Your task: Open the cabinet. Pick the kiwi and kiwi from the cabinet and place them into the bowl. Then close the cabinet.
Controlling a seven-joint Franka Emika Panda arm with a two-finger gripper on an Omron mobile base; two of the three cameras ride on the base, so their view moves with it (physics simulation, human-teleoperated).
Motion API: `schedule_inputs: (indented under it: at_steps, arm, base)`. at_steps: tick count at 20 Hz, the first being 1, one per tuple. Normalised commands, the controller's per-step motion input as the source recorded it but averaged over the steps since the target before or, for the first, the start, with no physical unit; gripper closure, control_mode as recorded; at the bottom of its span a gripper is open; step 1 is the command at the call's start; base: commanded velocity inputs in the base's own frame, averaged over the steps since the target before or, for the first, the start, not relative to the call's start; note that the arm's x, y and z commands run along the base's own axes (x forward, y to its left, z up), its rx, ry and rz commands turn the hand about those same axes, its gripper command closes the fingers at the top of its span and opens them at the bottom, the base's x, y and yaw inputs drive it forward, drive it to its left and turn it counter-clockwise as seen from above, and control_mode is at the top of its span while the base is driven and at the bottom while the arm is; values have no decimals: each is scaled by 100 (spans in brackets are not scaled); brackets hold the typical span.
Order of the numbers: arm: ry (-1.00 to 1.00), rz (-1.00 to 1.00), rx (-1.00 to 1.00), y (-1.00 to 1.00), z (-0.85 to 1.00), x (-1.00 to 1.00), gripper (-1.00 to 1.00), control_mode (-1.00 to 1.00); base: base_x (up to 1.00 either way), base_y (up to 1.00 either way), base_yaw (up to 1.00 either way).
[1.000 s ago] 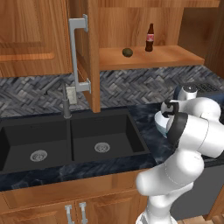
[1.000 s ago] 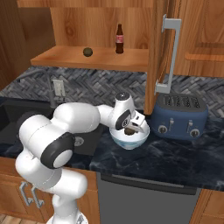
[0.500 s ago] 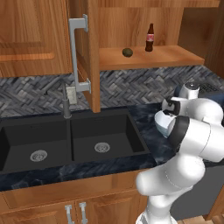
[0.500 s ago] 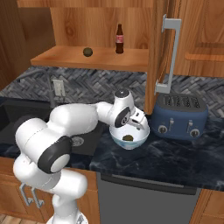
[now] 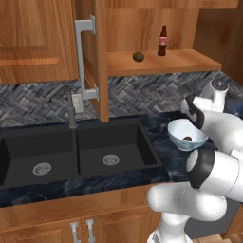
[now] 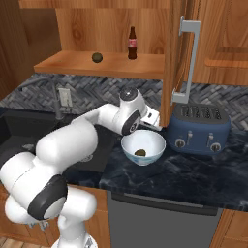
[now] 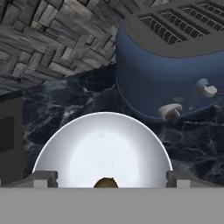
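Cabinet [image 5: 102, 52]: reddish-brown wall unit, both doors swung out; one door edge-on with its long silver handle [image 5: 81, 59] over the sink, the other door [image 6: 181, 53] edge-on above the toaster, handle [image 6: 190, 60] facing right; shelf [image 6: 101, 64] exposed

Kiwi on shelf [image 6: 97, 57]: one dark olive fruit, lying left of the bottle, well apart from it; same fruit in the left base view [image 5: 138, 57]

Bottle [image 6: 131, 43]: small dark cola bottle, red label, upright on the shelf toward the back

Bowl [image 6: 143, 148]: pale glossy bowl on the dark marbled counter [image 6: 193, 169], between sink and toaster, just beside the toaster; in the hand view its rim [image 7: 65, 131] curves across the lower half

Kiwi in bowl [image 6: 140, 152]: second fruit resting at the bottom; also seen from the left [image 5: 188, 139]; a brown sliver of it at the lower edge of the hand view [image 7: 105, 183]

Gripper [image 6: 151, 122]: held above the bowl's far rim, looking down into it; fingers [image 7: 43, 177] spread wide, apparently to either side of the bowl's width, nothing between them; released

Toaster [image 6: 201, 127]: blue, slotted top, two knobs on the front, right of the bowl

Sink [image 5: 71, 152]: black double basin, left of the bowl; faucet [image 5: 71, 111] behind it against the herringbone backsplash [image 5: 42, 102]
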Motion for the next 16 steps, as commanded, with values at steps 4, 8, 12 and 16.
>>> schedule_inputs:
  at_steps: [4,8,12,16]
  arm:
    - [-20,1,-10,39,80,-22,-100,-100]
    - [-20,4,-13,56,77,-31,-100,-100]
    - [-20,5,-14,54,69,-38,-100,-100]
    - [-18,6,-11,48,74,-49,-100,-100]
  base:
    - [0,0,0]
    - [0,0,0]
    - [0,0,0]
    - [0,0,0]
